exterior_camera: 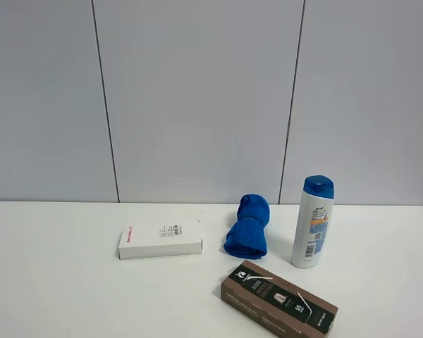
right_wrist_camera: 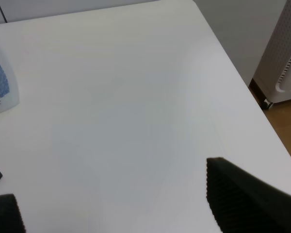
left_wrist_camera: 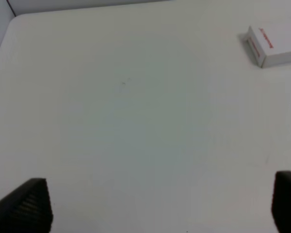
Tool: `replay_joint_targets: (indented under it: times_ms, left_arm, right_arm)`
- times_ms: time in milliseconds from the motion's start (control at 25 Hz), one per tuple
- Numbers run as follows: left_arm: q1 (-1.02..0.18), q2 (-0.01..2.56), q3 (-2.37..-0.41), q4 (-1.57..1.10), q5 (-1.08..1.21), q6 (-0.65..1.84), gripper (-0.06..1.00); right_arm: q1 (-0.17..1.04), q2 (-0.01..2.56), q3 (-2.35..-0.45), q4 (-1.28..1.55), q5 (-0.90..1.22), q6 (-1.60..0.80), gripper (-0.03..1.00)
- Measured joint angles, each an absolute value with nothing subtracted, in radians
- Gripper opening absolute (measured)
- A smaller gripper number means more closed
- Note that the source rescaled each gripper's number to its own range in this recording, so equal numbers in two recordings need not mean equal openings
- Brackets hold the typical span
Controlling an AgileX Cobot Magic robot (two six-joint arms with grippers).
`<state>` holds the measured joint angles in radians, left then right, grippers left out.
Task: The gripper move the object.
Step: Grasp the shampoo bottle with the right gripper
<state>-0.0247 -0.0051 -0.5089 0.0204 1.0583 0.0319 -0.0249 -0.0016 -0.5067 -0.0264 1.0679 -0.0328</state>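
Note:
The object, a tall white shampoo bottle [exterior_camera: 313, 222] with a blue cap and a blue-orange label, stands upright on the white table [exterior_camera: 56, 296] at the right. Its lower part shows at the edge of the right wrist view [right_wrist_camera: 0, 87]. Neither arm shows in the exterior high view. My left gripper [left_wrist_camera: 160, 194] is open and empty over bare table, far from the bottle. My right gripper [right_wrist_camera: 111, 187] is open and empty, hovering over the table at some distance from the bottle.
A flat white box [exterior_camera: 160, 239] lies left of centre and also shows in the left wrist view [left_wrist_camera: 276, 46]. A blue rolled cloth [exterior_camera: 247, 225] lies beside the bottle. A long brown-black box [exterior_camera: 278, 299] lies in front. A white perforated appliance [right_wrist_camera: 286, 53] stands beyond the table's edge.

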Motion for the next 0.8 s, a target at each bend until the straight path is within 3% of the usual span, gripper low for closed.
replay_joint_targets:
  times_ms: [40,800]
  left_arm:
    - [-0.025,-0.005,-0.509,0.02,1.058,0.032,1.0]
    - [-0.025,-0.005,-0.509,0.02,1.058,0.032,1.0]
  right_arm:
    - [-0.025,-0.002,-0.507,-0.026,1.068,-0.033,0.4]
    - [-0.025,-0.002,-0.507,-0.026,1.068,-0.033,0.4]
